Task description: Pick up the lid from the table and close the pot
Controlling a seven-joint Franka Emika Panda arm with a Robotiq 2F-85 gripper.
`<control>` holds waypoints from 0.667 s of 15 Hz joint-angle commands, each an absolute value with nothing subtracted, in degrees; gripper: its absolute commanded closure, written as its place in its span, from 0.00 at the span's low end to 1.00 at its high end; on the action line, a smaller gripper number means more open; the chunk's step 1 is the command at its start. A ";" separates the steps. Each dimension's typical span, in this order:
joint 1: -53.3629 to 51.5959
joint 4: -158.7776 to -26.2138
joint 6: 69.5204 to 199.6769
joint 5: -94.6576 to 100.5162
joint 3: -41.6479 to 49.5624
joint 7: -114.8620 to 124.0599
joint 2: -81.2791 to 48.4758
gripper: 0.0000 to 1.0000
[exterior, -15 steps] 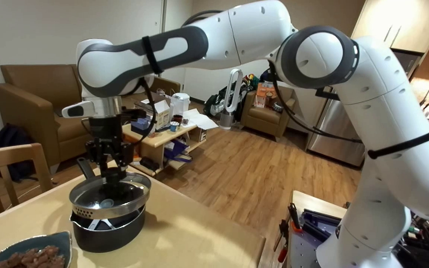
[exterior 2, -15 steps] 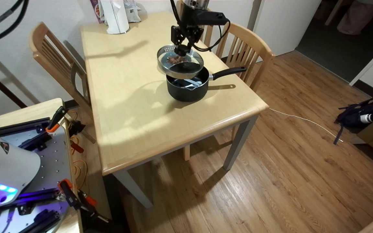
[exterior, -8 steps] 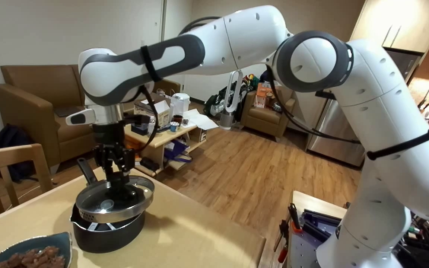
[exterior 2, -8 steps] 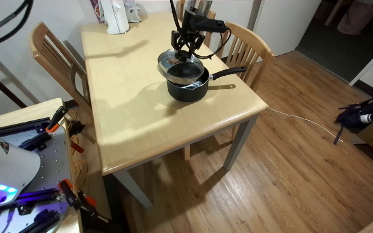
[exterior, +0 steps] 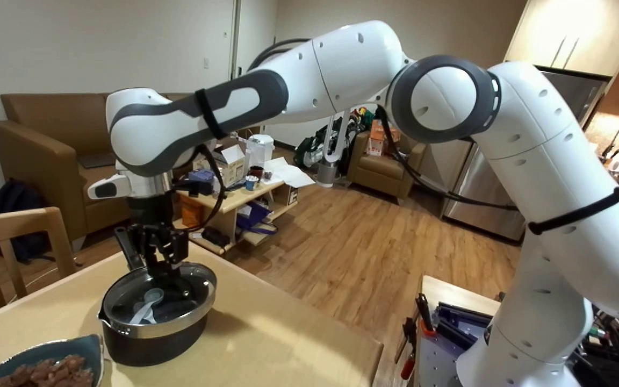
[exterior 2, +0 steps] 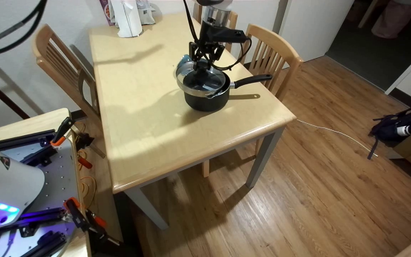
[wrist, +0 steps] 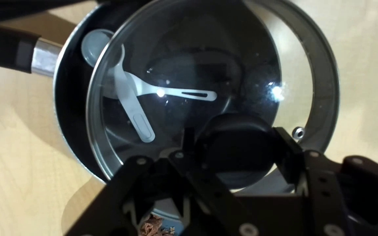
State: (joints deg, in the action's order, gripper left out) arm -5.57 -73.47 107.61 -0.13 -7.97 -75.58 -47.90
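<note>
Black pot (exterior 2: 205,103) sits on the pale wooden desk (exterior 2: 145,117), upper middle of the frame in an exterior view, with its long handle (exterior 2: 253,80) poking off to the right. Clear glass lid (wrist: 235,72) is right over it, but honestly not lined up: in the wrist view it's off toward the right, so the pot's left side by the handle is uncovered and a strip of desk shows through the glass on the right. Can't tell if the lid's metal rim touches the pot. Jaws are clamped on the lid's dark knob (wrist: 236,147), lower middle of the wrist view, one finger on either side, spread just as wide as the knob.

Through the glass you can see a couple of pale utensils (wrist: 133,108) lying in the pot. Teal dish (exterior: 93,349) of brown food (exterior: 54,371) is in the lower left corner of an exterior view, near the pot. Wooden chair (exterior: 59,236) at the left edge there, brown sofa (exterior: 41,161) behind it, white arm (exterior: 355,59) stretching across the top. Some white packets (exterior 2: 128,21) stand on the desk too, top left.
</note>
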 commanded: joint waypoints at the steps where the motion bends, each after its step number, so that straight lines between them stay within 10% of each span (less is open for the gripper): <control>1: -6.36 -74.32 111.92 2.87 -7.80 -73.75 -47.80 0.66; 10: -5.25 -76.15 117.29 2.97 -9.15 -74.35 -48.97 0.66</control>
State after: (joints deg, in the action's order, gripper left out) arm -6.21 -75.54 115.99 2.90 -7.86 -74.64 -49.05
